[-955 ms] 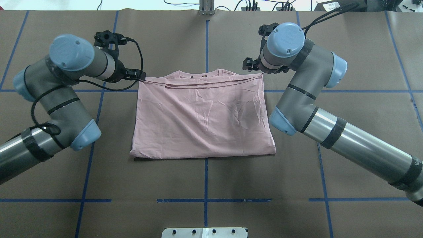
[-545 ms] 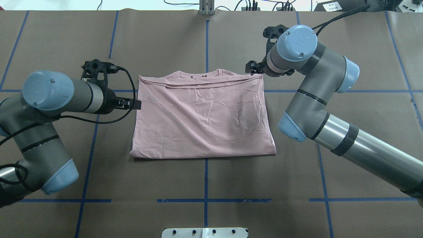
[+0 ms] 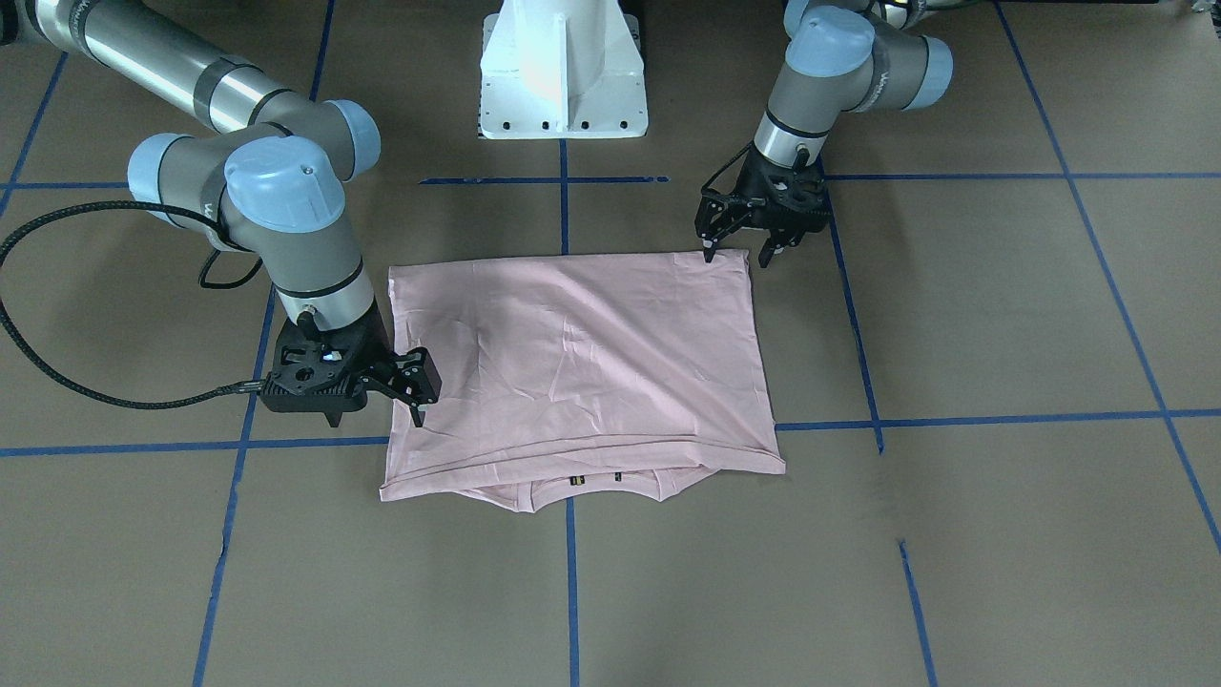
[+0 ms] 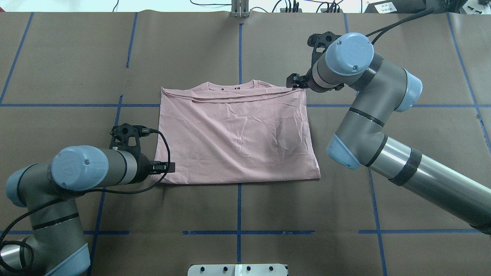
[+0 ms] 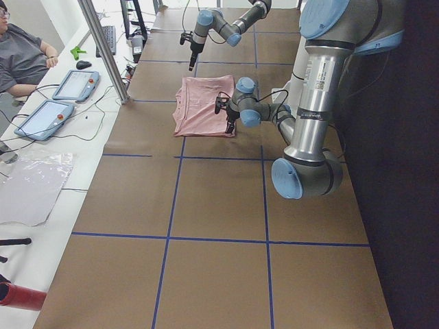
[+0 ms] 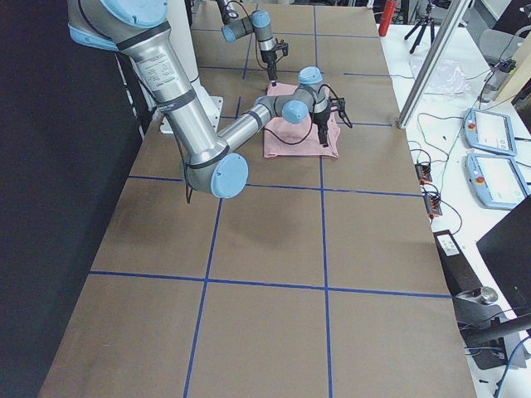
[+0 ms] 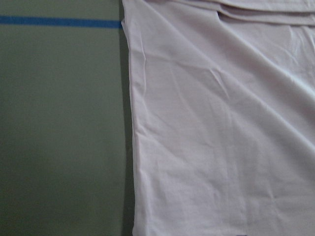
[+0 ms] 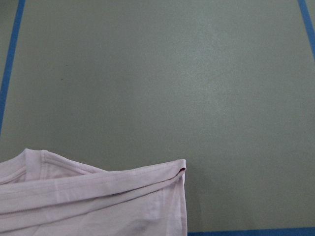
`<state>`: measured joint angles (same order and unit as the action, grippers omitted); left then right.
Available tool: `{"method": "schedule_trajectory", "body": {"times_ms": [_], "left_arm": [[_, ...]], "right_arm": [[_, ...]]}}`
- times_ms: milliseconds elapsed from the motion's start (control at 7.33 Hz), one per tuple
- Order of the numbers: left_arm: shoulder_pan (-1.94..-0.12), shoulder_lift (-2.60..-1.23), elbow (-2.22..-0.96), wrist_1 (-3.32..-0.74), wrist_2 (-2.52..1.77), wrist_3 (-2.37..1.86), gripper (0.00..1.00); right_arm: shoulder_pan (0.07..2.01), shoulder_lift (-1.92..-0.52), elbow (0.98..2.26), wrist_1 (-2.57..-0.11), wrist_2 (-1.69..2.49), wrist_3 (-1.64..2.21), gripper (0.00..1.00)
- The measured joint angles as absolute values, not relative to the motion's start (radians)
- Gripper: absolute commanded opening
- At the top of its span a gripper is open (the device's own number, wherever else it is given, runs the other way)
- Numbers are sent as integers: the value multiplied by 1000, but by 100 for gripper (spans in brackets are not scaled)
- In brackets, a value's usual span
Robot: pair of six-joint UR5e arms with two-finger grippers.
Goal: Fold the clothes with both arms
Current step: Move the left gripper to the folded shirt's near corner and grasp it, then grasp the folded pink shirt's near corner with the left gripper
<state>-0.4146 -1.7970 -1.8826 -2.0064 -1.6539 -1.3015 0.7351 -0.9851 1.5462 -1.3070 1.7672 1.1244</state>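
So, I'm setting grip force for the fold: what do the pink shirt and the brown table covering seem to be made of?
T-shirt: thin, soft knit, probably cotton jersey, matte; it lies limp with fine creases and stitched hems.
Table covering: looks like brown kraft paper, matte and flat, marked with blue tape lines; it could also be thin card.

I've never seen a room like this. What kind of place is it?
Probably a robot lab. A left arm and right arm reach over a pink T-shirt on a table gridded with blue tape, and a person sits by control tablets.
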Motion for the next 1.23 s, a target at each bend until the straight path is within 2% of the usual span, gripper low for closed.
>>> {"method": "schedule_trajectory", "body": {"times_ms": [136, 273, 409, 545, 682, 818, 1227], "left_arm": [[-405, -1795, -1875, -2006, -1649, -1310, 77], [-401, -1793, -1870, -2006, -1647, -1313, 69], [-400, -1794, -1865, -2006, -1646, -1315, 33], [-398, -1797, -1862, -2006, -1645, -1315, 25], [-395, -1798, -1860, -2006, -1646, -1315, 10], [-392, -1799, -1860, -2006, -1646, -1315, 0], [-390, -1798, -1861, -2006, -1646, -1311, 0]], "right_arm": [[735, -985, 1546, -1307, 1767, 1124, 100], [735, -984, 1546, -1307, 1767, 1124, 100], [735, -984, 1546, -1307, 1767, 1124, 100], [735, -984, 1545, -1307, 1766, 1124, 100], [735, -984, 1545, -1308, 1766, 1124, 100], [735, -983, 1545, -1308, 1767, 1123, 100], [735, -982, 1543, -1307, 1767, 1123, 100]]}}
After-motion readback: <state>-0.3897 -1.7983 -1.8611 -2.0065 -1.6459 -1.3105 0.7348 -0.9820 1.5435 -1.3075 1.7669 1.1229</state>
